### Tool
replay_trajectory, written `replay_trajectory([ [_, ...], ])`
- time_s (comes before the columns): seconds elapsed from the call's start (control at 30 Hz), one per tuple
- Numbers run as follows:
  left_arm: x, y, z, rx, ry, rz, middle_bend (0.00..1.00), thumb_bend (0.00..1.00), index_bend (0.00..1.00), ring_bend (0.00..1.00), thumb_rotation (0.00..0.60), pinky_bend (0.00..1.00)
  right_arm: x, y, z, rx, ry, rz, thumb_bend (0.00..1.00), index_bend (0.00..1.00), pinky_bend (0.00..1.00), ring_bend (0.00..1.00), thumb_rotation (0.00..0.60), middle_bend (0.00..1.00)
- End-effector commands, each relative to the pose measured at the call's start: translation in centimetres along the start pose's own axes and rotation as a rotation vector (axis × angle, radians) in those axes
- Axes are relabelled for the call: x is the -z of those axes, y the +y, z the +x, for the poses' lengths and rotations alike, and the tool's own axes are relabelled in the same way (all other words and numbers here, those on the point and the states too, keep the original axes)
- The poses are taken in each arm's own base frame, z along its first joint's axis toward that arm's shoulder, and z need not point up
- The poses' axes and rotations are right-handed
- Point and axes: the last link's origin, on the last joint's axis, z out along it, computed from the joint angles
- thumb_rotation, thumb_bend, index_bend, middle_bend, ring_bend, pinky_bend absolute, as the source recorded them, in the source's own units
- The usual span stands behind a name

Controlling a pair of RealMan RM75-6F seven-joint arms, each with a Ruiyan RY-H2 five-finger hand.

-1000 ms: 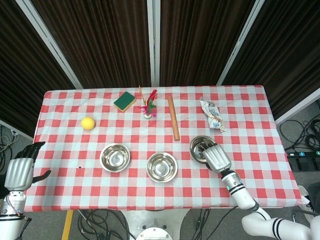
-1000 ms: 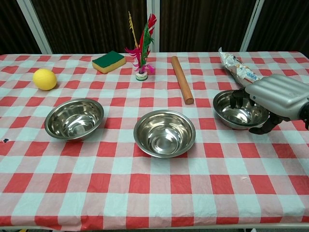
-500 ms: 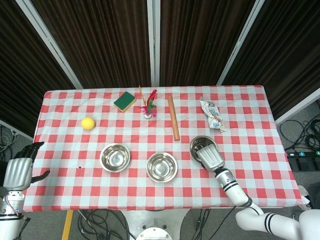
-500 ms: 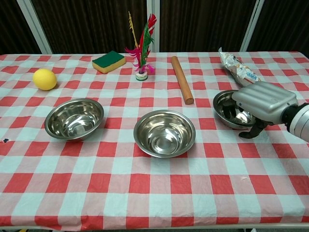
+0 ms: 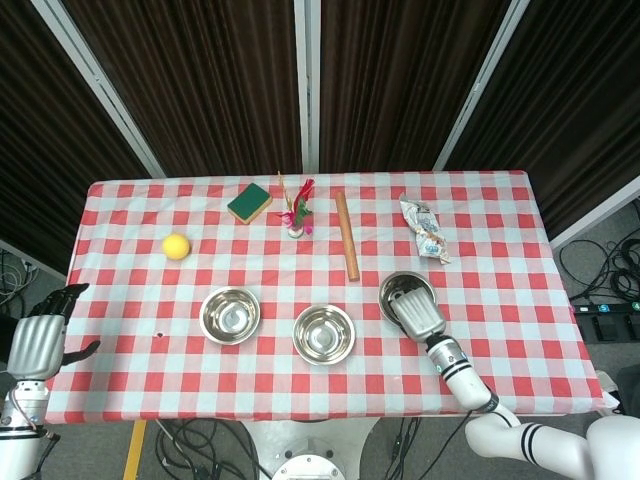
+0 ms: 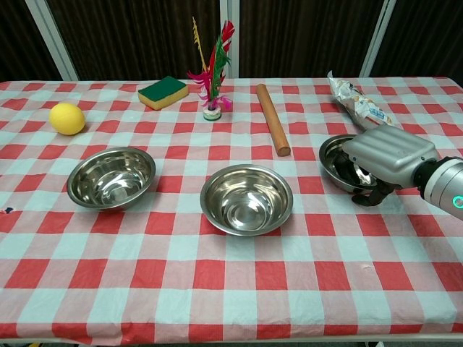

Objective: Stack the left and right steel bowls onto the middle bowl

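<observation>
Robot's right hand (image 6: 387, 155) sits over the right bowl (image 6: 346, 165) with fingers curled on its rim, probably so it can lift it onto the middle bowl (image 6: 247, 199), while the left hand (image 5: 36, 340) waits open off the table (image 6: 217, 289).

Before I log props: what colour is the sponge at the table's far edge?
Green top over yellow sponge, clearest in the chest view.

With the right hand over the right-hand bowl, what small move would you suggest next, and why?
Probably close the right hand on the near rim of the right bowl. Its fingers reach inside the bowl and the thumb sits outside the rim, yet the bowl rests on the cloth, not yet lifted. The middle bowl waits empty.
</observation>
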Motion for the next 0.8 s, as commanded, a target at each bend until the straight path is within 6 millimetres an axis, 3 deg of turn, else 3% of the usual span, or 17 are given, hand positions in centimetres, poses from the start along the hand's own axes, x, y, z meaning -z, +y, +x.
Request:
replay_trajectory([
  [0.03,0.0,0.0,0.0,0.000,-0.001,-0.001,0.28,0.15,0.20,0.21,0.600,0.33,-0.1,0.0,0.0,-0.001,-0.001,-0.005,0.23,0.66,0.55,0.51,0.600,0.56],
  [0.23,-0.1,-0.1,0.0,0.002,-0.003,0.000,0.28,0.15,0.20,0.21,0.600,0.33,-0.3,0.0,-0.1,0.001,-0.006,-0.013,0.30,0.69,0.58,0.54,0.600,0.59],
  [0.53,-0.1,-0.2,0.0,0.005,-0.001,0.002,0.28,0.15,0.20,0.21,0.600,0.33,-0.2,-0.1,0.3,-0.004,0.013,-0.014,0.33,0.70,0.59,0.55,0.600,0.60],
  [0.8,-0.2,-0.3,0.2,0.004,0.012,0.009,0.28,0.15,0.20,0.21,0.600,0.33,0.7,-2.2,4.5,-0.005,0.142,0.066,0.33,0.70,0.59,0.55,0.600,0.60],
])
